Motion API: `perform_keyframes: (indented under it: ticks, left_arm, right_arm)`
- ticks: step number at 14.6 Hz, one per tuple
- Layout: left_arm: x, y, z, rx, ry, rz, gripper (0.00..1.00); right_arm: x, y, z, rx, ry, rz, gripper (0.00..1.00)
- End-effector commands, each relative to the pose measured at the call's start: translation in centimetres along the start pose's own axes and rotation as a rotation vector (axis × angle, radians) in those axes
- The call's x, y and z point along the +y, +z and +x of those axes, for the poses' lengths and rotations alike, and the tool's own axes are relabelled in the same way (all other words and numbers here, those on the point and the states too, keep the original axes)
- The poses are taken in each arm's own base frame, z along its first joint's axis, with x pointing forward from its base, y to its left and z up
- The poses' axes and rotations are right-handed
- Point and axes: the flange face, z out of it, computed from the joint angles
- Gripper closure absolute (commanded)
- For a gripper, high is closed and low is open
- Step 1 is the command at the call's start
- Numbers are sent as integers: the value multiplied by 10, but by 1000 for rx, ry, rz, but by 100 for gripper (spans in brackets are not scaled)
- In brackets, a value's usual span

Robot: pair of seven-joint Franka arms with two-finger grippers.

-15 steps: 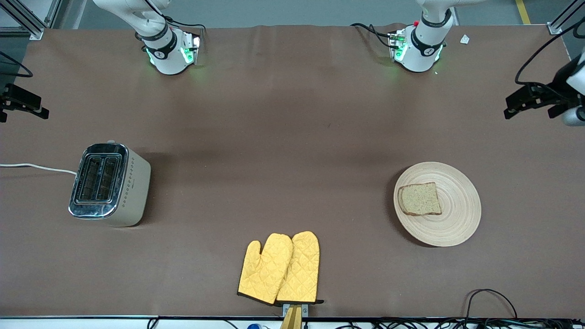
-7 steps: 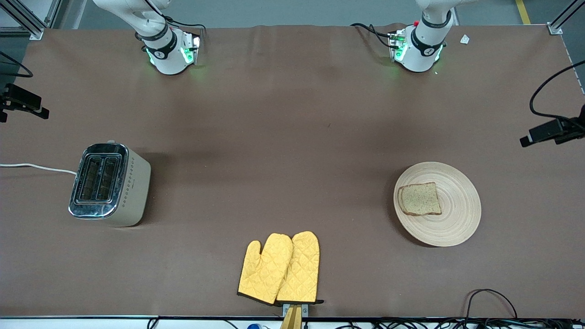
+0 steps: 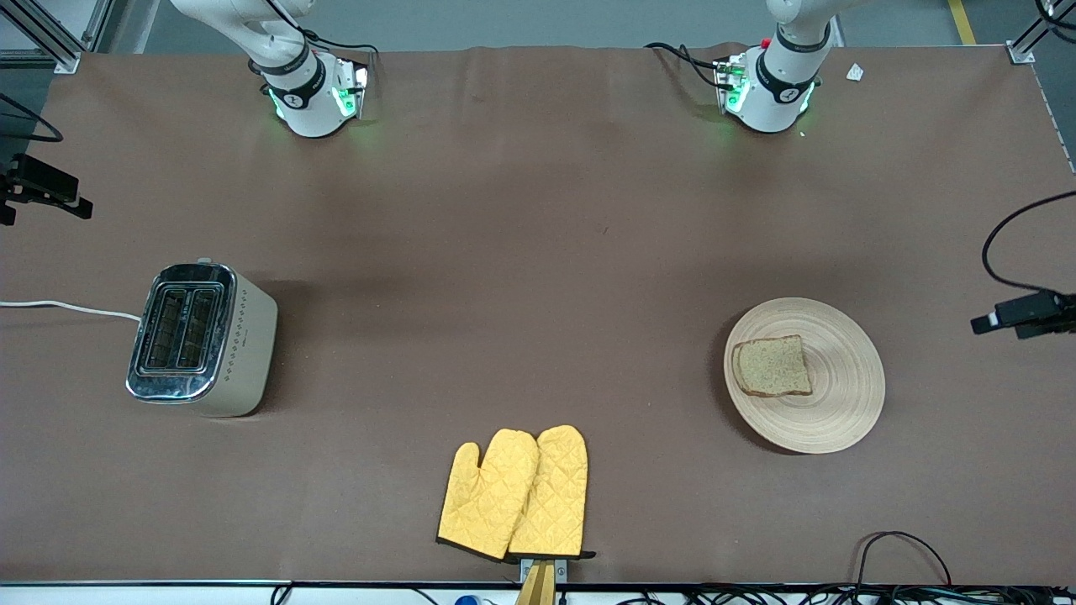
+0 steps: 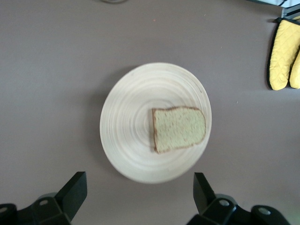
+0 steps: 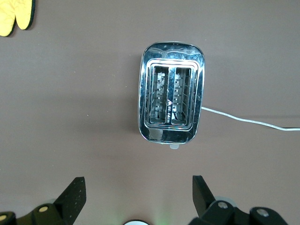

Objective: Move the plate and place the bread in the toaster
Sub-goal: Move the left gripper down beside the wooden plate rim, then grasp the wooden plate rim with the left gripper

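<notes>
We see the bread (image 3: 772,366) lying on the plate (image 3: 832,412) toward the left arm's end, the toaster (image 3: 202,339) toward the right arm's. Left gripper (image 4: 138,197) hangs above the plate, right gripper (image 5: 136,197) above the toaster, both spread wide, grasping nothing.

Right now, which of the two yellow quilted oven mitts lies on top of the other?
The yellow quilted oven mitt toward the right arm's end, its thumb sticking out, overlaps the other yellow mitt, which lies partly beneath it.
</notes>
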Motion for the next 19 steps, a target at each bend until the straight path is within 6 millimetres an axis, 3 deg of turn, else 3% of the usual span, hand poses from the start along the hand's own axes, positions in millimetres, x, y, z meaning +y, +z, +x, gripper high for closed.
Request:
perform_keyframes:
  ticks: [1, 2, 4, 5, 7, 10, 15, 17, 19]
  left_arm:
    - [-61, 59, 10, 24, 46, -125, 0]
    - [-84, 84, 9, 36, 57, -174, 0]
    - [-112, 124, 10, 73, 88, -219, 0]
    - [-124, 135, 8, 82, 90, -223, 0]
    - [-139, 159, 3, 76, 115, -246, 0]
    - [-148, 194, -1, 60, 130, -283, 5]
    - [-156, 246, -10, 40, 184, -351, 15]
    - [-156, 251, -10, 70, 167, -392, 19]
    - [-155, 252, -10, 68, 185, -398, 30]
  right_arm:
    - [-5, -3, -8, 4, -9, 10, 0]
    - [-6, -2, -9, -3, -12, 11, 0]
    - [-20, 2, -13, -15, -35, 12, 0]
    - [-24, 5, -15, -25, -30, 19, 0]
    - [-68, 2, -19, -3, -109, 1, 0]
    - [-81, 2, -15, 22, -135, -5, 0]
    - [-61, 6, -16, 16, -101, -2, 0]
    - [-51, 6, -16, 15, -84, 0, 0]
    - [-44, 6, -17, 11, -73, 1, 0]
